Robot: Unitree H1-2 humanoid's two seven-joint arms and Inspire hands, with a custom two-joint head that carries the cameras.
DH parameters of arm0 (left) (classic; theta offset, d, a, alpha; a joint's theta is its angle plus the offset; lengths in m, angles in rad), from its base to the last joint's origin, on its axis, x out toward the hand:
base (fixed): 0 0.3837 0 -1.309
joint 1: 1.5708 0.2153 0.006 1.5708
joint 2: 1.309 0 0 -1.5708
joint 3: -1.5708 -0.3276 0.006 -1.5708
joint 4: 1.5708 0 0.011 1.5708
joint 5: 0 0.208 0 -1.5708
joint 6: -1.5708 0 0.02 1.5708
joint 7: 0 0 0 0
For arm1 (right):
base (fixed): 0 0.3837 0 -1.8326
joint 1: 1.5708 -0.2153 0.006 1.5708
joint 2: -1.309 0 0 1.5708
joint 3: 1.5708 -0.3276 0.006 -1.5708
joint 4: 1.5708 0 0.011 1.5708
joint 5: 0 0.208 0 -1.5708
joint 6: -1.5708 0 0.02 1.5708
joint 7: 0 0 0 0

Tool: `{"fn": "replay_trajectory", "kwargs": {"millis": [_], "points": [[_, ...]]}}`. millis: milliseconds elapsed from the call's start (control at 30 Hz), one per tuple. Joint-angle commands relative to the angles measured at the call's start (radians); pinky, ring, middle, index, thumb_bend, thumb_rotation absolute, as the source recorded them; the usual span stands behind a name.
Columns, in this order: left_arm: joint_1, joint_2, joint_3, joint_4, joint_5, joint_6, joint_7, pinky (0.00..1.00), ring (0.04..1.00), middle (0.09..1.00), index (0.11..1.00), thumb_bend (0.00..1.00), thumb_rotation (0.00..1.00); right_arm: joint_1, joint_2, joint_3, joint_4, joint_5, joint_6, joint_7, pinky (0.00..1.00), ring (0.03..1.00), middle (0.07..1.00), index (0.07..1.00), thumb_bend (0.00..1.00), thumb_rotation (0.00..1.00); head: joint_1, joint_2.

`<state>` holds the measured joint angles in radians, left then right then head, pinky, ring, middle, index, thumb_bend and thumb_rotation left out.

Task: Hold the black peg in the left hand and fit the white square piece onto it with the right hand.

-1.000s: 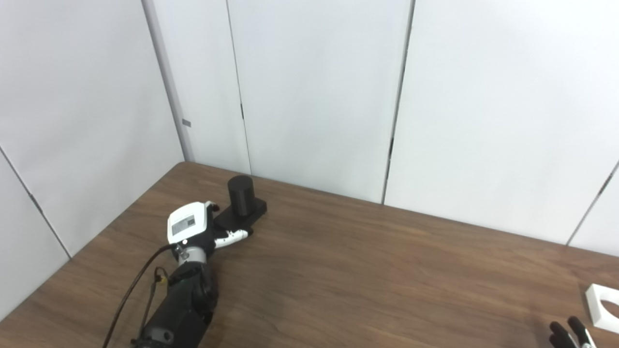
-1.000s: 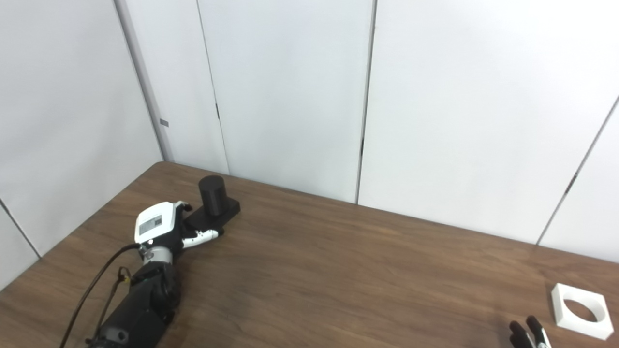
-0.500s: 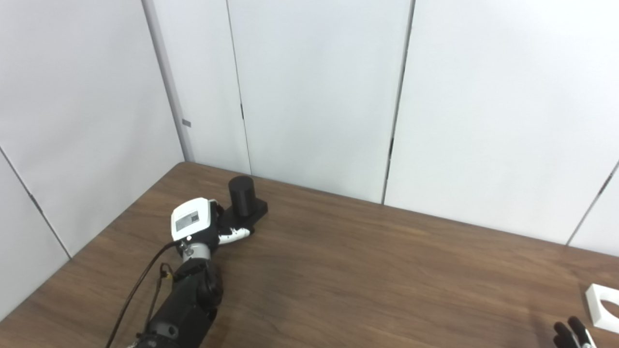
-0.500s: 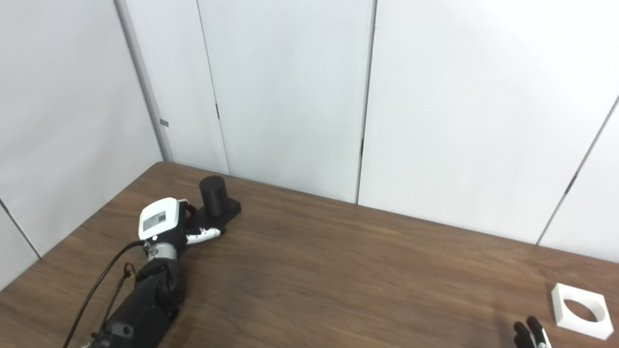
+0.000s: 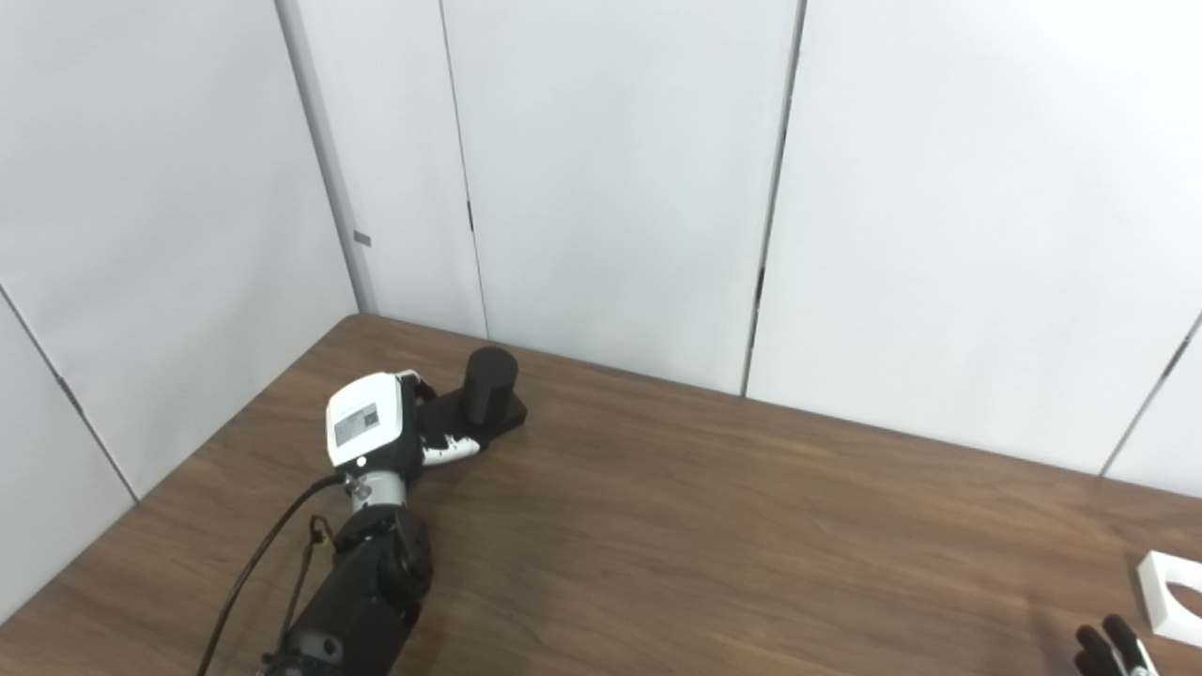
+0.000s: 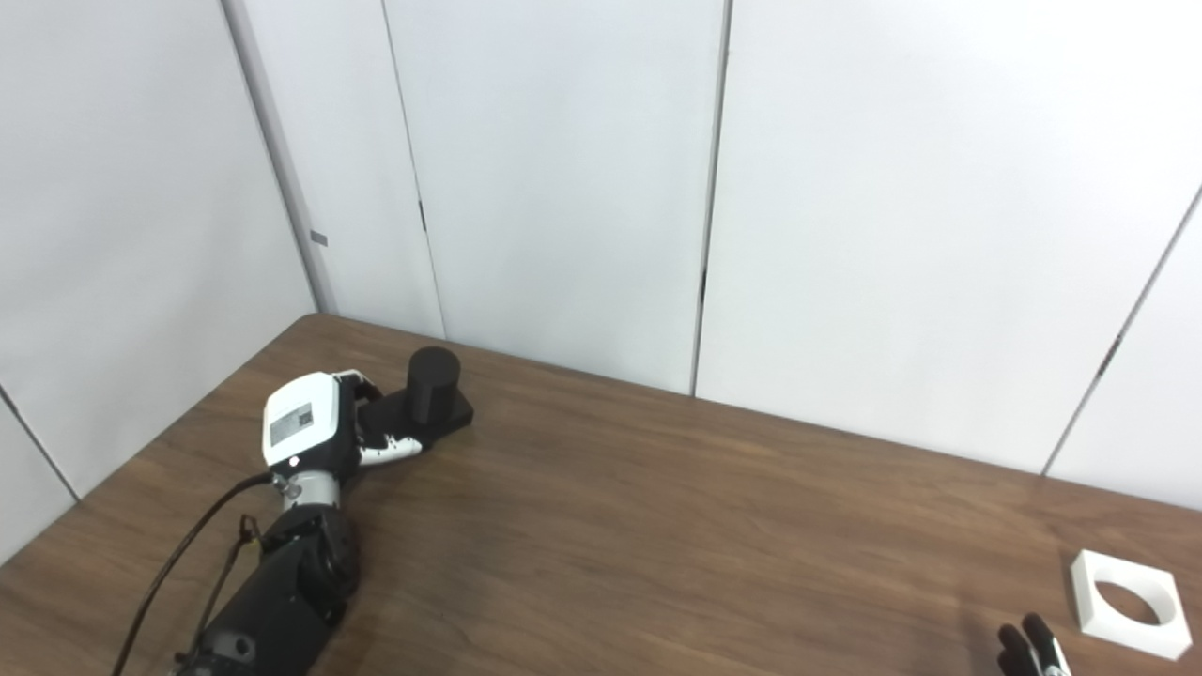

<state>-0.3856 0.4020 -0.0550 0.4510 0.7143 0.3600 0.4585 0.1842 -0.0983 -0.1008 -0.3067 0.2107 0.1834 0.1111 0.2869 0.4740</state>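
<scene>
L hand (image 5: 376, 434) fingers clamp black peg (image 5: 484, 399) base, far-left table (image 6: 657, 526) corner.
White square piece (image 6: 1125, 615) near right edge; R hand (image 6: 1028, 648) fingertips only, grip can't tell.

The desk (image 5: 714, 526) has a dark brown wood-grain top and fills the lower part of both views. White wall panels (image 5: 610, 178) enclose it at the rear and on the left, split by thin dark vertical seams. A grey corner post (image 5: 324, 160) stands at the far left corner, carrying a small grey tab (image 5: 362, 238).
</scene>
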Motion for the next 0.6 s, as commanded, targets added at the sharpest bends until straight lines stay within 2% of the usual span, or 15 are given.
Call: {"fn": "replay_trajectory", "kwargs": {"millis": [0, 267, 433, 567], "points": [[-0.026, 0.022, 0.003, -0.037, 0.004, -0.019, 0.023, 0.84, 0.777, 0.694, 0.479, 0.51, 0.05, 0.07, 0.006, 0.008, -0.029, 0.008, -0.011, 0.005, 1.0, 1.0, 0.971, 1.0, 0.66, 0.98, -0.004, 0.004], [0.021, 0.021, -0.005, -0.153, -0.013, -0.028, -0.028, 0.8, 0.766, 0.702, 0.479, 0.51, 0.05, 0.069, 0.015, 0.009, -0.039, 0.001, 0.006, -0.007, 1.0, 1.0, 0.96, 1.0, 0.68, 0.97, -0.039, 0.023], [0.085, 0.001, -0.006, -0.313, -0.044, -0.049, -0.094, 0.74, 0.754, 0.694, 0.479, 0.51, 0.06, 0.073, 0.017, 0.018, -0.07, -0.031, 0.037, -0.028, 1.0, 0.994, 0.95, 1.0, 0.63, 1.0, -0.055, 0.037], [0.143, -0.04, -0.007, -0.488, -0.087, -0.018, -0.189, 0.68, 0.756, 0.709, 0.48, 0.5, 0.06, 0.076, 0.016, 0.02, -0.08, -0.033, 0.052, -0.031, 1.0, 0.994, 0.954, 1.0, 0.63, 1.0, -0.07, 0.052]]}}
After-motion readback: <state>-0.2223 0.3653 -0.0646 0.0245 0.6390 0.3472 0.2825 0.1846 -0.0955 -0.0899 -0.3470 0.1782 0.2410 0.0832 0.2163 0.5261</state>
